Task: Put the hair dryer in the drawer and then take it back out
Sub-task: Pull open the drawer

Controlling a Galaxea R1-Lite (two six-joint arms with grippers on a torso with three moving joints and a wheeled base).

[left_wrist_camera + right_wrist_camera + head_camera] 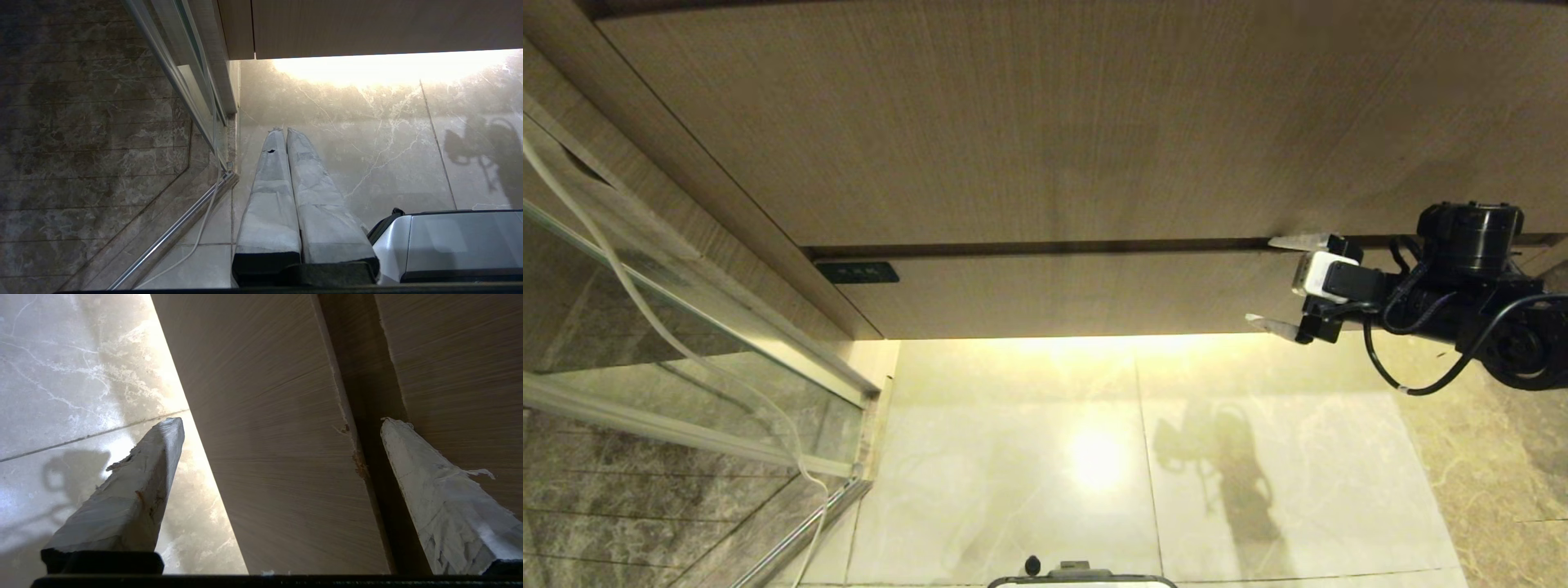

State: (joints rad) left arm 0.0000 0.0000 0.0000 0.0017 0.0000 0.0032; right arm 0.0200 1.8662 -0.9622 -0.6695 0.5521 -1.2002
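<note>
Drawer [1078,294] front sits closed under the taller wood panel [1045,114], running from about 9 to 3 o'clock across the head view, with its small black label [857,272] at the 9 o'clock end. Hair dryer shows in no view. Marble floor [1143,465] fills the 6 o'clock half. Right gripper [1281,284] at 3 o'clock has its claw spread wide, one finger above and one below the drawer front, holding nothing. Left gripper [286,131] hangs over the floor, fingers pressed together.
</note>
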